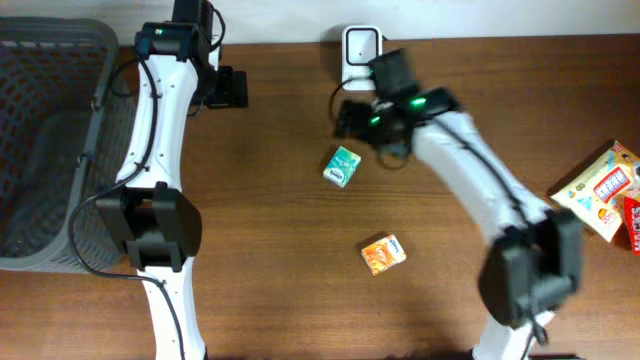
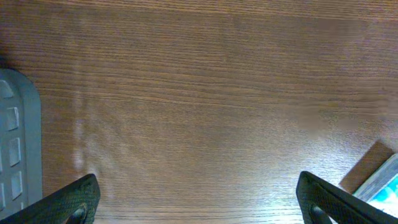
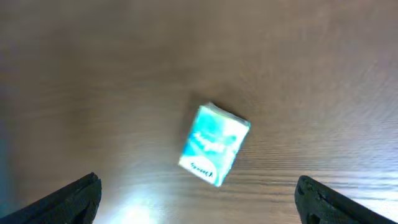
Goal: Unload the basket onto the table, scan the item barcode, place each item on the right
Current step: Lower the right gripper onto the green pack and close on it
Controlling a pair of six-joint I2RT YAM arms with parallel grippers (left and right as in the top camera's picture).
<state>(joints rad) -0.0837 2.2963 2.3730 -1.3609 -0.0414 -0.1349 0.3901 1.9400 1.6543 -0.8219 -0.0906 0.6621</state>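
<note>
While the right gripper [image 3: 196, 194] hangs wide open over it, the small green box [image 3: 213, 144] lies flat on the surface [image 3: 323, 74] near the scanner [image 1: 361, 52]. It is probably light, stiff card, best pinched across its narrow sides. The left gripper [image 2: 199, 194] is open too.

Brown wooden table [image 1: 280, 250]: mid-brown with fine darker grain running left to right, and pale glare patches.

Grey plastic lattice basket [image 1: 50, 150], far left: uniform dark grey, open grid pattern.

Left arm [image 1: 150, 110] and right arm [image 1: 470, 170]: white links, black joints, each with small green lights.

Left gripper [image 2: 199, 200] and right gripper [image 3: 199, 198]: black, finely pebbled fingers.

Small rectangular teal carton [image 3: 213, 144], centre: teal and white, with white lettering.

Small orange carton [image 1: 383, 254], nearer: orange with white patches.

White scanner stand [image 1: 361, 50], far centre: white with a dark face.

Flat yellow-and-white packet [image 1: 600, 190], right: red print.

Red packet [image 1: 632, 222], at the right edge: plain red.
</note>
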